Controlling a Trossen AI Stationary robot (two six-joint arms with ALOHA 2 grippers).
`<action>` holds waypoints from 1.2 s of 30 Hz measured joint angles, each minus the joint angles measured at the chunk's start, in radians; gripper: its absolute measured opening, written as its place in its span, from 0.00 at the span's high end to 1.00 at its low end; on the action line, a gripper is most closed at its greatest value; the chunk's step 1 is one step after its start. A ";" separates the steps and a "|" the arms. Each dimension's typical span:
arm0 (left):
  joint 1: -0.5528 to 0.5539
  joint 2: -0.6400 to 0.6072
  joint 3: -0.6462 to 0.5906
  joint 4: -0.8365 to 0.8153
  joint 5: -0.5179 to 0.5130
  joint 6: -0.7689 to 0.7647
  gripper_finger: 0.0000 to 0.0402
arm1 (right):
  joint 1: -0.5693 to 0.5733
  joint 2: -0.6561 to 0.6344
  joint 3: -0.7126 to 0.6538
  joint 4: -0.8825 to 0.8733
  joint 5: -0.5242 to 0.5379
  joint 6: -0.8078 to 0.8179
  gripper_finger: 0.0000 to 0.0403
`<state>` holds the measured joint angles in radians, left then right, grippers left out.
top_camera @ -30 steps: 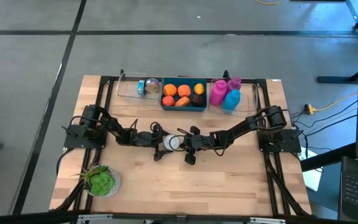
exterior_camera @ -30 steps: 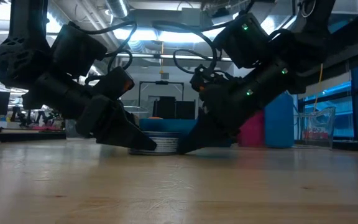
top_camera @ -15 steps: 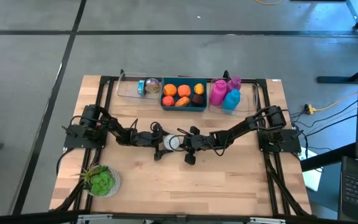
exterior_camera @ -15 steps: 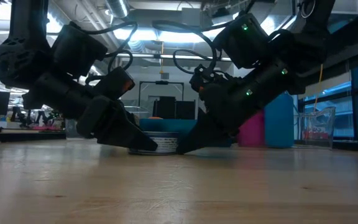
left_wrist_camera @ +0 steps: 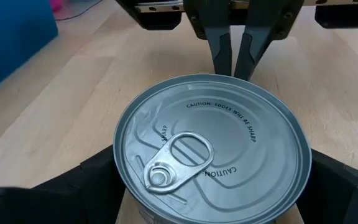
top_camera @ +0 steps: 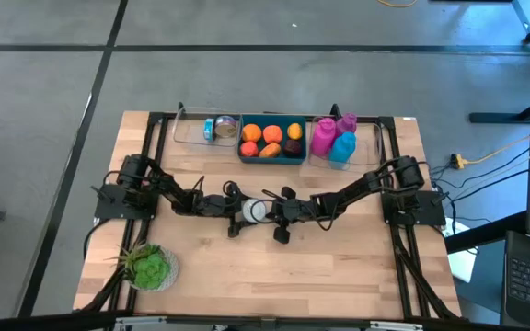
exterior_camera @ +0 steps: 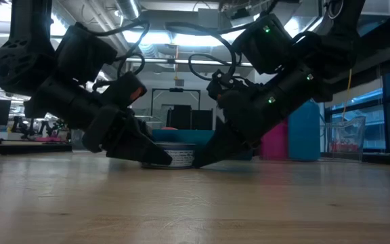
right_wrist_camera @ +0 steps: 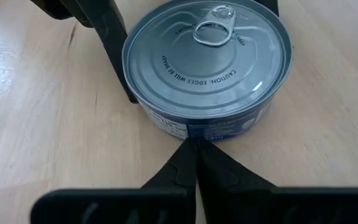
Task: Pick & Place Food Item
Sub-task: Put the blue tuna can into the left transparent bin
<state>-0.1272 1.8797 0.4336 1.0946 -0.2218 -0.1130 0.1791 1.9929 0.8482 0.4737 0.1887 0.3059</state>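
A flat round tin can (top_camera: 257, 211) with a pull-tab lid (left_wrist_camera: 179, 158) stands upright on its base in the middle of the wooden table (top_camera: 339, 276). My left gripper (top_camera: 245, 213) reaches it from the table's left, one finger (left_wrist_camera: 95, 177) on each side of the can's wall. My right gripper (right_wrist_camera: 196, 146) comes from the table's right, slanting down, its fingers shut with the tips at the can's wall. My left gripper has the can's side wall (left_wrist_camera: 118, 186) between its two fingers, one on the near side and one on the far side. The fingers come nearly level from the table's left. The can stands on the table, lid up. My right gripper's shut fingertips (right_wrist_camera: 194, 142) touch the can's side wall low down (right_wrist_camera: 197, 132), on the side toward the table's right. They slant down from the right.
At the far edge stands a blue bin of orange and dark fruit (top_camera: 271, 139), flanked by a clear tray with another can (top_camera: 208, 129) and a clear tray with pink and blue bottles (top_camera: 332, 138). A green plant (top_camera: 150, 267) sits at the near left corner.
My left gripper's near finger has drawn in a little against the can and covers more of its side in the low view. Both arms and the can have stayed where they were.
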 joint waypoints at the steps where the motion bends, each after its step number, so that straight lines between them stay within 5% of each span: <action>1: 0.000 -0.003 0.001 -0.001 0.000 0.011 0.14 | 0.000 -0.005 0.000 -0.004 -0.003 0.001 0.98; 9: -0.002 -0.156 0.004 -0.172 -0.022 0.070 0.14 | -0.002 -0.070 0.002 -0.033 -0.054 0.030 0.88; 17: -0.023 -0.432 0.005 -0.478 -0.124 0.166 0.14 | -0.002 -0.170 0.006 -0.029 -0.141 0.053 0.51; 25: -0.075 -0.729 0.021 -0.819 -0.291 0.252 0.14 | -0.002 -0.287 0.005 -0.075 -0.070 0.059 0.21; 29: -0.110 -0.800 0.097 -0.988 -0.391 0.342 0.14 | -0.018 -0.310 0.005 -0.048 -0.035 0.093 0.13; 36: -0.158 -0.793 0.212 -1.114 -0.497 0.474 0.14 | -0.106 -0.302 0.003 0.113 -0.243 0.166 0.11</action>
<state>-0.2855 1.0869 0.6461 -0.0190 -0.7184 0.3610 0.0734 1.6904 0.8511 0.5867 -0.0542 0.4715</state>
